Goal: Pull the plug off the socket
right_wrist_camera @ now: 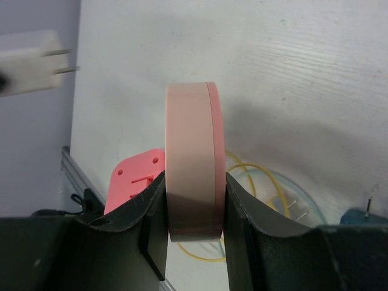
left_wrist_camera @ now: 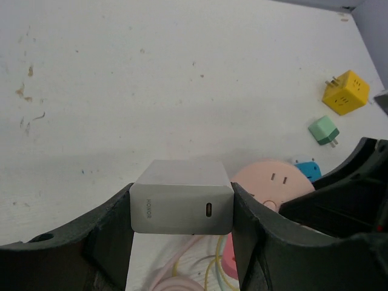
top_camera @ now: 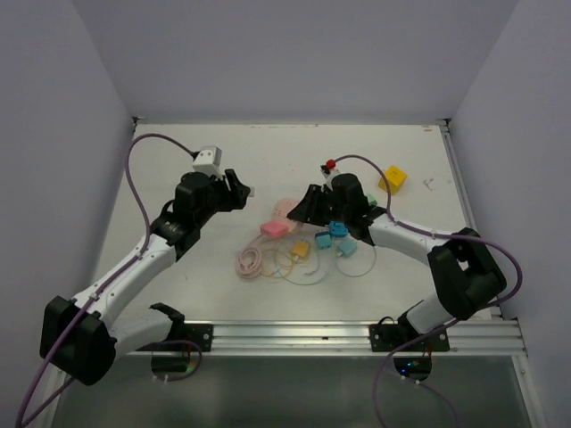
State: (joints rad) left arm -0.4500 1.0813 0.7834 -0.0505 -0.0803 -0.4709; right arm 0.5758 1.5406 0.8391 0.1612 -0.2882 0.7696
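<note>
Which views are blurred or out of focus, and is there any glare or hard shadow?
Right wrist: the white charger at upper left is blurred; the pink socket is sharp and throws a soft shadow on the table. Left wrist: the charger is crisp, its lettering readable, no glare. Top external: even light, no glare, no hard shadows.

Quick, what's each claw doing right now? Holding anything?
Left gripper: closed, holding the white charger.
Right gripper: closed, holding the pink round socket.
</note>
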